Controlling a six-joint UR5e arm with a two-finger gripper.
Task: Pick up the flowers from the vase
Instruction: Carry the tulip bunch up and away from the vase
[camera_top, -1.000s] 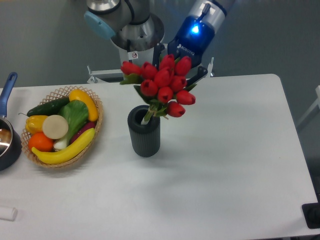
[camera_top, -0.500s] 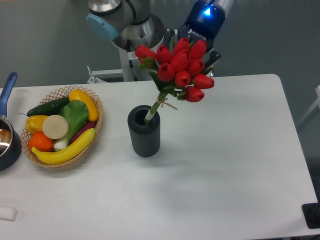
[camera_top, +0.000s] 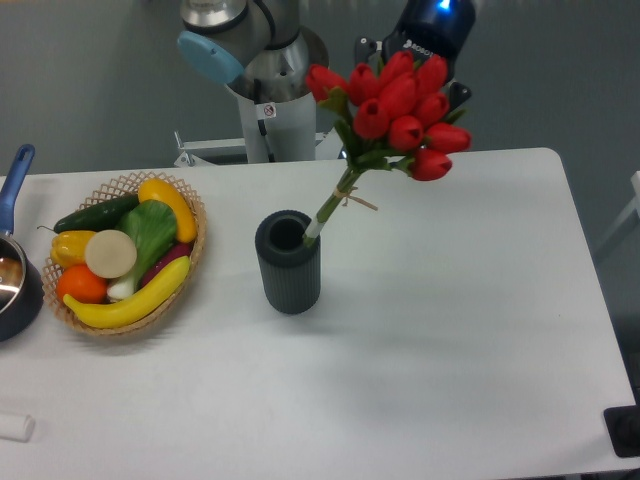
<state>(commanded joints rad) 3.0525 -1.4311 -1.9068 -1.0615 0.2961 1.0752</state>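
Nearest, bare white counter (camera_top: 430, 360), a small white object (camera_top: 14, 427) at its front-left edge. Mid-left, woven basket (camera_top: 190, 262) with banana (camera_top: 130, 299), orange (camera_top: 81, 284), green vegetables; dark pot with blue handle (camera_top: 14, 178) at far left edge. Centre, dark grey ribbed vase (camera_top: 289, 263) upright on counter. Flowers (camera_top: 398, 104) raised and tilted right, red buds well above the vase, stem ends (camera_top: 312, 229) just at the vase mouth, twine visible on stems. Behind the buds, gripper (camera_top: 428, 60) with blue light; fingers mostly hidden by blooms, so cannot tell whether closed on the bunch. Robot base (camera_top: 270, 90) at back.
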